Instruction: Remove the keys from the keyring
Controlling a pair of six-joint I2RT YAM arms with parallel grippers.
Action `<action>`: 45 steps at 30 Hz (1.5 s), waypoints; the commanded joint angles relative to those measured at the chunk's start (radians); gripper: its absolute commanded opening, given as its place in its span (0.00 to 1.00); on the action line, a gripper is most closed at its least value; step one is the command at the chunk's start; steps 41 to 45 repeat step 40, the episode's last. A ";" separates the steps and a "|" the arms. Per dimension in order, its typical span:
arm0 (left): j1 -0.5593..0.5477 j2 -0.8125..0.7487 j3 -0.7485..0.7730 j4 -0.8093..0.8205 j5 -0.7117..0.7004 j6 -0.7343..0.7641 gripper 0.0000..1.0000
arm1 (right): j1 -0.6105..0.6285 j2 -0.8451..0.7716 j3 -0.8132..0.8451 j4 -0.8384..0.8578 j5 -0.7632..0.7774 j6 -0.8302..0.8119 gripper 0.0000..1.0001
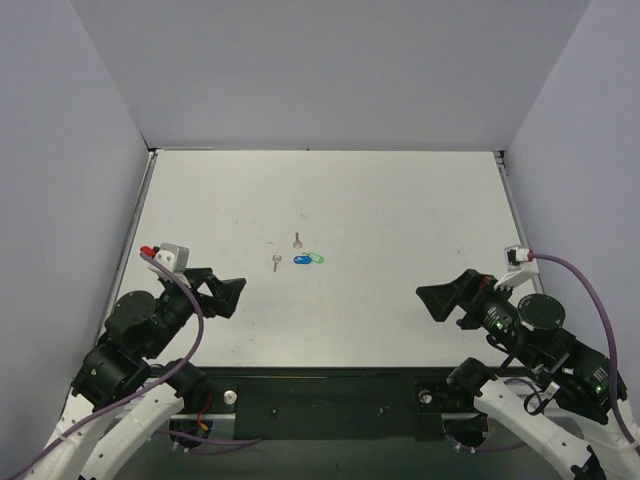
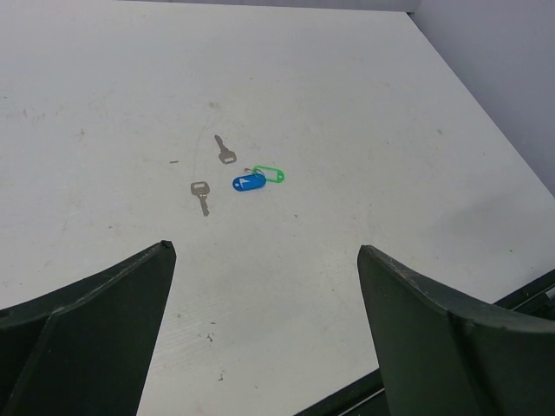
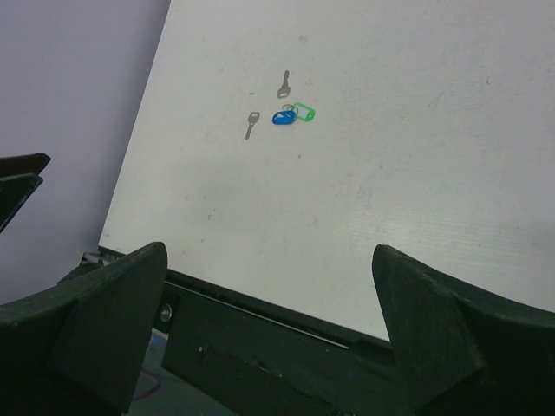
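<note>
Wide white desk [image 1: 400,200] fills the scene, with pale walls on three sides. Down at the near edge, the left pincer [image 1: 238,295] sits low on the left, fingers spread wide, pinching nothing. Over on the right, the right pincer [image 1: 425,297] mirrors it, spread wide too and empty, and both point inward toward the middle. Well apart from both, at the centre of the desk, lies the blue keyring [image 1: 301,260], with a small green loop [image 1: 317,258] touching its right end. Just left of the keyring rests the near key [image 1: 276,264], flat and free of it. The far key [image 1: 297,239] lies just beyond, also apart.
</note>
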 commanded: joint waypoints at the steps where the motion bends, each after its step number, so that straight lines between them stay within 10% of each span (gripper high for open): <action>1: 0.005 -0.019 0.000 0.011 -0.023 0.011 0.97 | -0.006 -0.112 -0.050 -0.047 -0.016 0.038 1.00; 45: 0.009 -0.003 -0.004 0.006 -0.035 -0.002 0.97 | -0.003 -0.155 -0.216 0.031 -0.121 0.130 1.00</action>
